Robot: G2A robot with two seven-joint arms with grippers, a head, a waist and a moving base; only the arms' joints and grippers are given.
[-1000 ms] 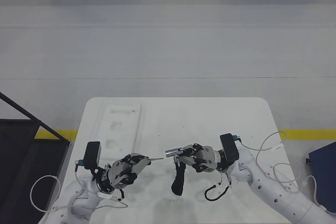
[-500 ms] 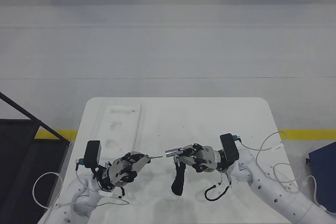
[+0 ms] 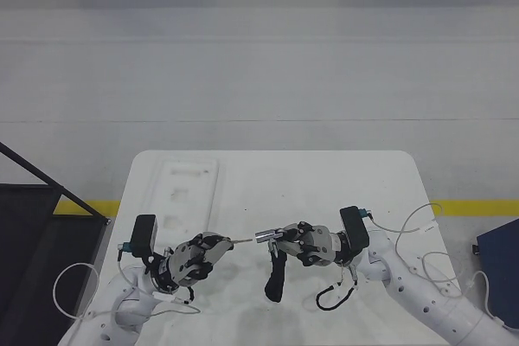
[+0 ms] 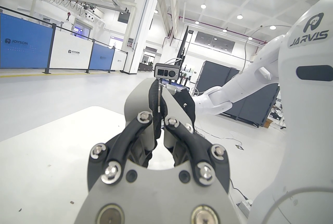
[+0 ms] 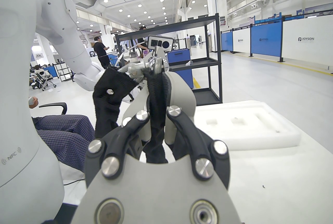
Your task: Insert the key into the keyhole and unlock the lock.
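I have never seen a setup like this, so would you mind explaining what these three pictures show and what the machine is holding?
This is a two-armed robot at a white table. The top view looks down from a camera on the robot above its arms. The other two views come from a camera on each wrist, looking along that arm's own gripper. The left gripper is shut on a thin metal key. The right gripper is shut on a silver lock. The key points at the lock, close to it; whether it has entered is unclear. A white foam tray with recesses lies on the table.
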